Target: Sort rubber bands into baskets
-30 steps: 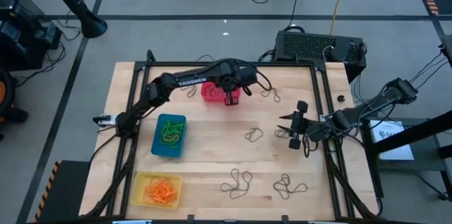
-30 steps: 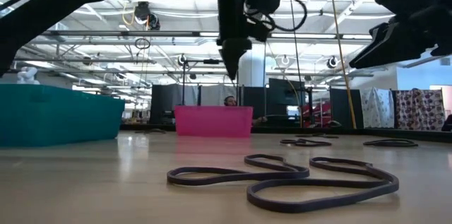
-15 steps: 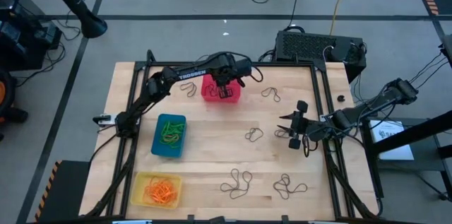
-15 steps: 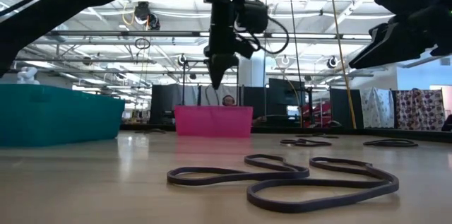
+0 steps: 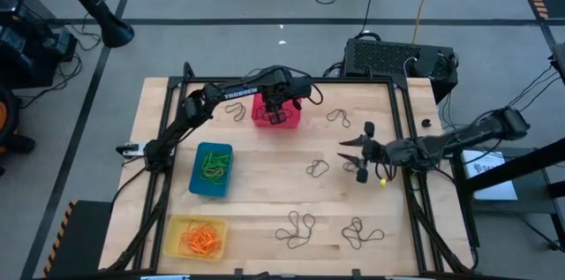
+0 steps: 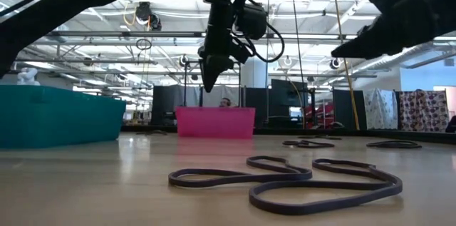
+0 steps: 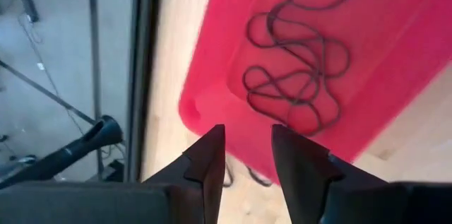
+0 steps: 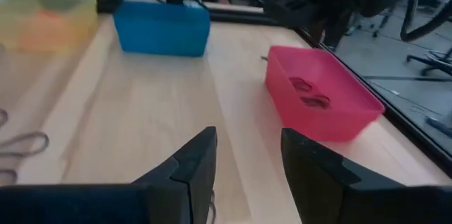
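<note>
Fingers of my left gripper (image 7: 247, 155) stand parted and empty above the red basket (image 7: 395, 61), dark rubber bands (image 7: 296, 68) tangled inside. Right gripper (image 5: 360, 153) hangs open near a loose dark band (image 5: 317, 169): light, floppy, best pinched across one strand.

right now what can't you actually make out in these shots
- Red plastic basket, high view: the left gripper hangs over it, hiding part of its inside.
- Blue plastic basket, low view: the camera sits level with the table, so the wall hides its contents.
- Yellow plastic basket, right wrist view: blurred; orange shows, no single band.
- Dark rubber bands on the table, high view: the right gripper partly hides one.
</note>
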